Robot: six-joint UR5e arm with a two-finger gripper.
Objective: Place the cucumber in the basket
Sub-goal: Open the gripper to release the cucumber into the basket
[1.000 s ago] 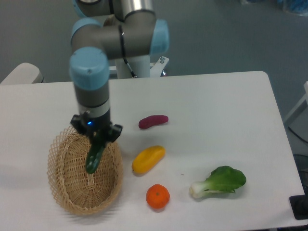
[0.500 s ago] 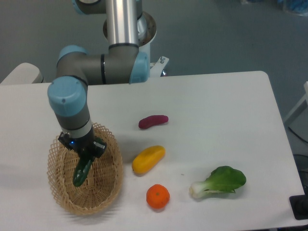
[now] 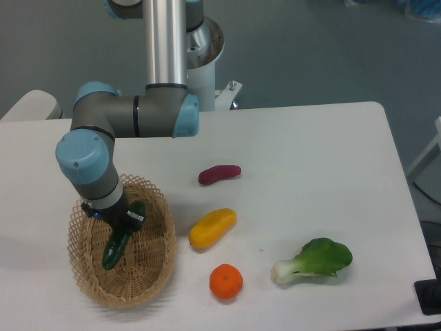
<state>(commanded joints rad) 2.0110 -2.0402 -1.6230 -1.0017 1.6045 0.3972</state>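
Observation:
The dark green cucumber [image 3: 112, 251] hangs tilted inside the oval tan wicker basket [image 3: 128, 296] at the front left of the table, its lower end close to the basket floor. My gripper [image 3: 118, 219] points down over the basket's upper half and is shut on the cucumber's upper end. I cannot tell whether the cucumber touches the basket floor.
A purple-red oblong vegetable [image 3: 220, 174] lies right of the basket, with a yellow vegetable [image 3: 212, 228] below it. An orange [image 3: 226, 281] sits near the front edge. A bok choy [image 3: 314, 261] lies at the front right.
My gripper has moved left and lower with the cucumber, from the basket's back rim to over its inside. The cucumber now hangs deeper in the basket.

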